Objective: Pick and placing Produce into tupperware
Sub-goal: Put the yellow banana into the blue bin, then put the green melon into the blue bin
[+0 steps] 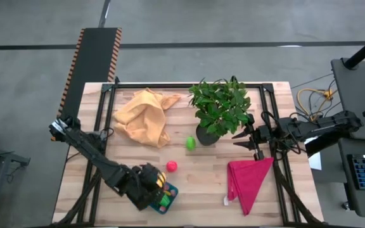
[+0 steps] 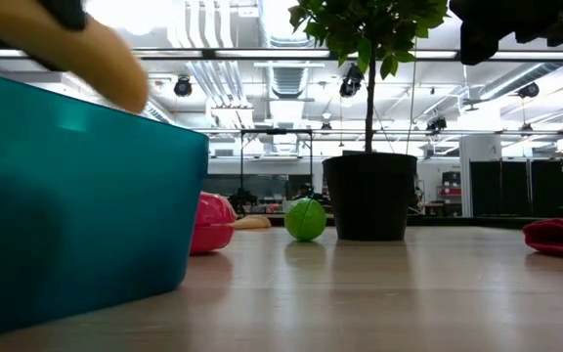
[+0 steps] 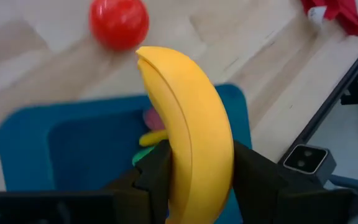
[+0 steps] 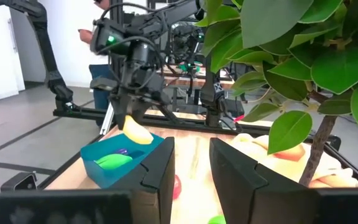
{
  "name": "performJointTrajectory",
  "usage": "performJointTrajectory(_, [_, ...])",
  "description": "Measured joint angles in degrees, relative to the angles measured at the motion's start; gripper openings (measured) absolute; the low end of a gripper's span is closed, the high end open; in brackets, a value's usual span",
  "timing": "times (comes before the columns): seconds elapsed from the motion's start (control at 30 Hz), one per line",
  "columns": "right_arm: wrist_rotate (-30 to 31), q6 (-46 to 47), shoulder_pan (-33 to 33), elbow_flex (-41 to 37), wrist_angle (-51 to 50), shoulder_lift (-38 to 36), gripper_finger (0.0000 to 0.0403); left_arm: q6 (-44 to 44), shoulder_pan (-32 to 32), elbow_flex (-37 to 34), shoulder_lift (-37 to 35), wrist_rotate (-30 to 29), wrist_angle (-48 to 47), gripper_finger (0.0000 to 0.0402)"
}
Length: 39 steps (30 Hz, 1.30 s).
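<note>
My left gripper [image 1: 159,190] is shut on a yellow toy banana [image 3: 191,124] just above the teal tupperware [image 3: 67,143], which stands at the table's near edge. Small pink, yellow and green produce [image 3: 149,134] lies inside the tub. A red fruit [image 1: 171,166] and a green fruit [image 1: 191,143] rest on the table beyond it. My right gripper [image 1: 249,144] waits beside the potted plant at the right, held level, fingers slightly open [image 4: 191,168] with nothing between them. My left gripper pinches the banana's two sides [image 3: 176,180] between its two fingers [image 3: 157,177], near one end. The fingers slant down from the table's left. The rest of the banana sticks out past the fingertips and hangs clear over the tub's open top [image 4: 135,132].
A leafy potted plant [image 1: 219,111] stands at the table's middle far side. An orange-yellow cloth [image 1: 144,117] lies far left. A magenta cloth [image 1: 249,180] lies near right, below my right gripper. Bare wood shows between the tub and the magenta cloth.
</note>
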Motion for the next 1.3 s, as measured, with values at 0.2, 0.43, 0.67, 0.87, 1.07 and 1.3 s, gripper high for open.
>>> performJointTrajectory(0.2, [0.0, 0.0, 0.0, 0.0, 0.1, 0.0, 0.0086, -5.8, -2.2, -0.4, 1.6, 0.6, -0.3, 0.0123])
performJointTrajectory(0.43, [0.0, 0.0, 0.0, 0.0, 0.1, 0.0, 0.0087, -7.7, -2.6, -0.6, 3.1, 4.8, -0.6, 0.0123])
performJointTrajectory(0.67, [0.0, 0.0, 0.0, 0.0, 0.1, 0.0, 0.0091, -7.6, -2.6, -0.7, 3.9, 6.4, -2.4, 0.0123])
performJointTrajectory(0.87, [0.0, 0.0, 0.0, 0.0, 0.1, 0.0, 0.0083, -5.8, -2.7, -1.1, 3.9, 6.5, -3.5, 0.0125])
performJointTrajectory(1.07, [0.0, 0.0, 0.0, 0.0, 0.1, 0.0, 0.0086, -3.0, -2.7, -1.6, 3.9, 6.5, -3.4, 0.0165])
performJointTrajectory(1.3, [0.0, -0.6, 0.0, 0.0, 0.5, 0.0, 0.0094, 1.3, -2.2, -1.7, 3.7, 5.8, -3.6, 0.0232])
